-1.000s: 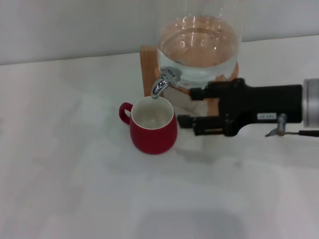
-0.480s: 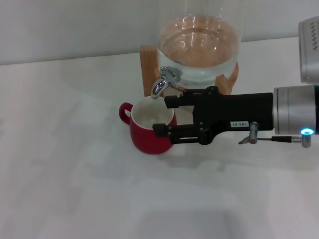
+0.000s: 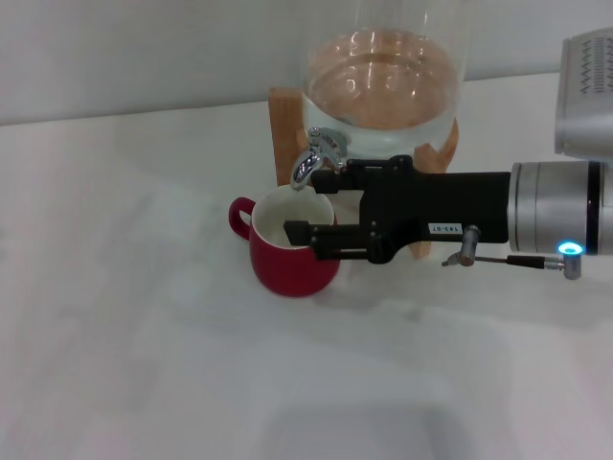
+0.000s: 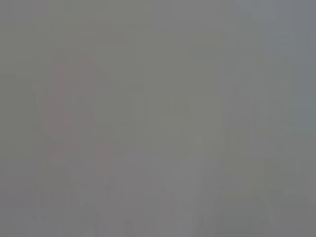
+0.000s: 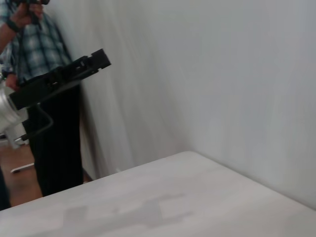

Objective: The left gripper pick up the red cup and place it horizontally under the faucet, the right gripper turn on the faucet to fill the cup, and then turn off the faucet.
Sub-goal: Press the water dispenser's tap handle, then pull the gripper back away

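The red cup (image 3: 287, 257) stands upright on the white table, its mouth under the spout of the chrome faucet (image 3: 316, 158) on the glass water dispenser (image 3: 383, 96). My right gripper (image 3: 306, 205) reaches in from the right and is open. Its upper finger is beside the faucet just below the lever and its lower finger lies over the cup's mouth. My left gripper (image 5: 79, 69) is out of the head view. It shows far off in the right wrist view, held off the table. The left wrist view shows only grey.
The dispenser rests on a wooden stand (image 3: 285, 125) at the back of the table (image 3: 144, 335). A white wall runs behind it. A person in a plaid shirt (image 5: 34, 44) stands beyond the table's far end in the right wrist view.
My right gripper has moved left from the right side, up to the faucet and over the cup. The cup has not moved.
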